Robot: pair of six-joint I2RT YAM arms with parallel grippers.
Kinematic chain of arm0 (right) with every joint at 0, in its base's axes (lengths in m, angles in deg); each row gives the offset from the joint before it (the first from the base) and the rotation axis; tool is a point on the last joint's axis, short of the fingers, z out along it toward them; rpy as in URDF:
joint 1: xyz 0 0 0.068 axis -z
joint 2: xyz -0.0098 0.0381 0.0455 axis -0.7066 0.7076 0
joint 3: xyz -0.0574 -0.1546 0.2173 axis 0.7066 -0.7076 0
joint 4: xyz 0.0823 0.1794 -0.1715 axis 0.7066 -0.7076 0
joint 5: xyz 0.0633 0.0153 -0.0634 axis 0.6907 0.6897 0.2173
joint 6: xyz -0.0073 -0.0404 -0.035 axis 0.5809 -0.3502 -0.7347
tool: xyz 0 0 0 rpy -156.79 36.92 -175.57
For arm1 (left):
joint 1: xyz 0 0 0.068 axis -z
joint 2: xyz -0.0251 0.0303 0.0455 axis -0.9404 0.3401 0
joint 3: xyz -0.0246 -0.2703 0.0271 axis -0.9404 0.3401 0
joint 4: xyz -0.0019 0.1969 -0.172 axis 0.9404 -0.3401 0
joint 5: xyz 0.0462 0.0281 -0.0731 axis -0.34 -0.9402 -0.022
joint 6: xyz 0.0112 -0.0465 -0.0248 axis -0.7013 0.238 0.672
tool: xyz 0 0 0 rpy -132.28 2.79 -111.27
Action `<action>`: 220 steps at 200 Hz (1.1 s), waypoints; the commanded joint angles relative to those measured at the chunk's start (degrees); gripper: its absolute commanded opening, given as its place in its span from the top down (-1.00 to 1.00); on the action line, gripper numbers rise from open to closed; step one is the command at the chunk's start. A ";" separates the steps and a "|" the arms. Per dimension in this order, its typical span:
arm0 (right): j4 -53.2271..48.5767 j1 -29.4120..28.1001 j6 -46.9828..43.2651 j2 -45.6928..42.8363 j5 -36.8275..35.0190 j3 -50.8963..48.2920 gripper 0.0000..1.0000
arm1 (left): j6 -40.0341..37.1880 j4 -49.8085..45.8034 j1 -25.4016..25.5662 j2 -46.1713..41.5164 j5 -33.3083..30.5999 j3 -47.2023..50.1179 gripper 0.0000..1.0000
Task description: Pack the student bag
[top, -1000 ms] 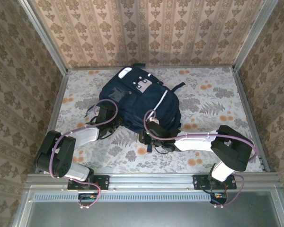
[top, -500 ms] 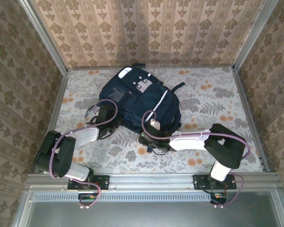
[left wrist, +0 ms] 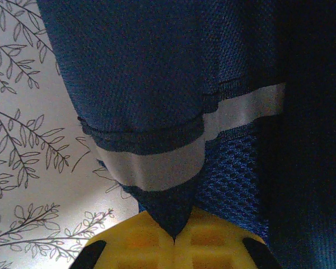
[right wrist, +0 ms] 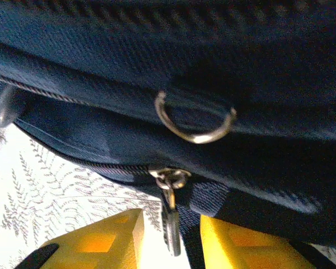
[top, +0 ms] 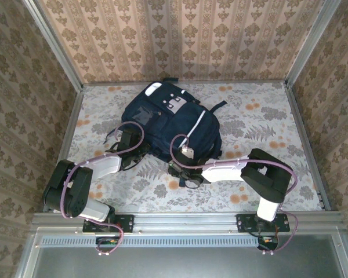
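Student bag [top: 171,121] lies flat on the tabletop [top: 261,121], from centre toward 11 o'clock. Left tool [left wrist: 173,238] is clamped on a striped fabric fold at the bag's 8 o'clock edge and acts as an anchor. Right tool [right wrist: 172,217] is at the 6 o'clock edge, jaws apart, zipper pull [right wrist: 171,234] hanging between them, ungripped. Judgement: close squarely on the tab, then draw along the zipper line, not upward.

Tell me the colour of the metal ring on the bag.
Silver; the ring shows best in the right wrist view.
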 commanded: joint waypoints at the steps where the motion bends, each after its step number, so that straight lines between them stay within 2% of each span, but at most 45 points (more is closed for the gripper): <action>1: -3.32 0.30 1.33 1.12 -2.55 3.01 0.26 | 0.17 -0.93 0.05 0.82 -0.10 -0.83 1.00; 20: -7.75 0.30 2.58 1.65 -4.23 4.57 0.22 | 0.24 -0.89 -0.13 1.06 -0.10 -0.80 1.00; 54: -11.13 0.48 4.25 2.75 -5.50 4.70 0.48 | 0.43 -0.79 -0.17 1.31 0.08 -0.80 1.00; 78: -10.30 0.73 4.41 2.81 -5.84 3.51 0.70 | 0.34 -0.89 -0.42 1.33 0.16 -0.72 1.00; 125: -5.96 1.53 0.23 -0.57 -6.66 -0.05 1.00 | -0.18 -1.17 -1.39 1.18 0.08 -0.36 1.00; 220: 0.15 3.57 -17.50 -12.18 0.60 -11.66 1.00 | -1.95 -3.44 -4.72 1.04 -0.26 -1.32 1.00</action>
